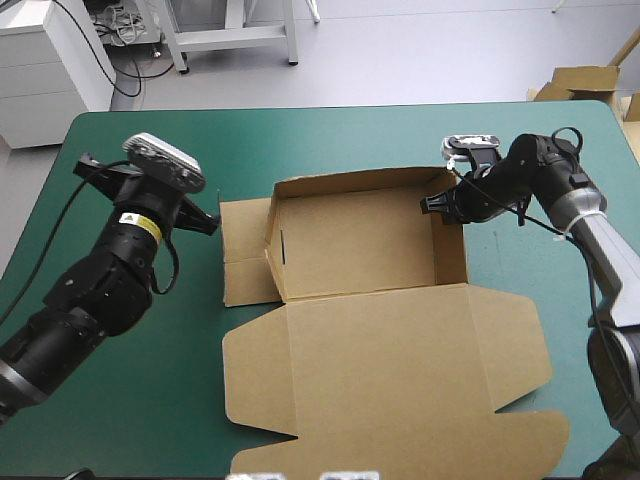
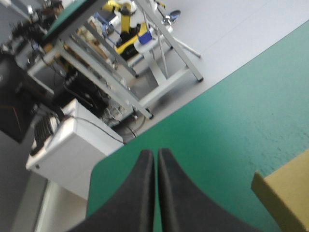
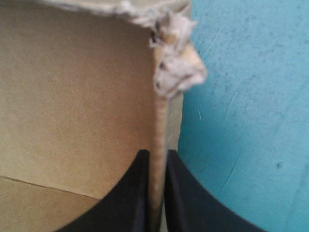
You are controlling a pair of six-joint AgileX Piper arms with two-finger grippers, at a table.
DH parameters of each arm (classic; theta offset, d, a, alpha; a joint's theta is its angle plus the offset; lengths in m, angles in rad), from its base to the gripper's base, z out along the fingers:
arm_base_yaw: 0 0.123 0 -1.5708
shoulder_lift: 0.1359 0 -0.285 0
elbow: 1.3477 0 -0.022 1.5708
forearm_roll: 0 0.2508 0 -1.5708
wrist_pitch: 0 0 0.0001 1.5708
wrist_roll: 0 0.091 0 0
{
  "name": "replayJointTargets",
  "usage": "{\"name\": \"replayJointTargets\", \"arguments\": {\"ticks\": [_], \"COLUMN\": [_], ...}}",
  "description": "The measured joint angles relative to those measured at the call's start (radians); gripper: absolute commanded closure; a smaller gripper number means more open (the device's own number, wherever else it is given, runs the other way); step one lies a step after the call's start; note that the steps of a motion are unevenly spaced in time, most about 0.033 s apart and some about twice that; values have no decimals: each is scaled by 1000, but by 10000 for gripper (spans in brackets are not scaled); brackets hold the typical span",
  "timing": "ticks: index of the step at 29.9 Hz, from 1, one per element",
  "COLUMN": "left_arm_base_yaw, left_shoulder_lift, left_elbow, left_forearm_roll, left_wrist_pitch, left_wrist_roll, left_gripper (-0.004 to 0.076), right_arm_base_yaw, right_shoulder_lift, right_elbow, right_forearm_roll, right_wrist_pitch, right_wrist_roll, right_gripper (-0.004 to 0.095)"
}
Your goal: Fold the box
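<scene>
Two black fingers of the right gripper (image 3: 157,155) are pinched almost together on the top edge of the right wall (image 3: 158,121) of the box (image 1: 350,250), close to its far right corner, with only that thin strip of brown board between them. Just ahead of the grip, the frayed corner (image 3: 176,63) of the wall is ragged and pulpy. A hard tug or a twist from here could, in my judgement, tear the board further or let the edge slide out of so shallow a hold. The box sits at the middle of the table (image 1: 330,140) as an open tray with its walls raised. Its lid (image 1: 390,370) lies flat toward the near edge, and a left flap (image 1: 245,250) lies flat on the teal-green cover beside the left wall (image 1: 272,240). Nothing pins the tray down: the left gripper (image 2: 155,152) hangs over the cover just left of that flap, its fingers closed on each other with nothing between them. If the right arm pushes or pulls the wall sideways, the whole light tray would likely skid or swing round rather than crease. The left wall, which looks untucked with its flap out, could also fall open. A downward press could buckle the right wall instead of folding it along its score.
</scene>
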Motion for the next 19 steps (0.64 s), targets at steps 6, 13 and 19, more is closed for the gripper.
{"name": "replayJointTargets", "arguments": {"ticks": [6, 13, 19], "left_arm_base_yaw": [281, 519, 688], "left_shoulder_lift": [2, 45, 118], "left_elbow": [0, 0, 0], "left_forearm_roll": [-362, -793, -1183], "left_wrist_pitch": [-91, -81, 12], "left_wrist_roll": [207, 467, 724], "left_gripper": [718, 718, 718], "right_arm_base_yaw": [2, 2, 2], "right_shoulder_lift": [58, 58, 53], "right_elbow": [-96, -248, -307], "right_forearm_roll": [-13, -31, -38], "right_wrist_pitch": [20, 121, 172], "right_wrist_roll": [12, 17, 21], "right_gripper": [391, 394, 394]}}
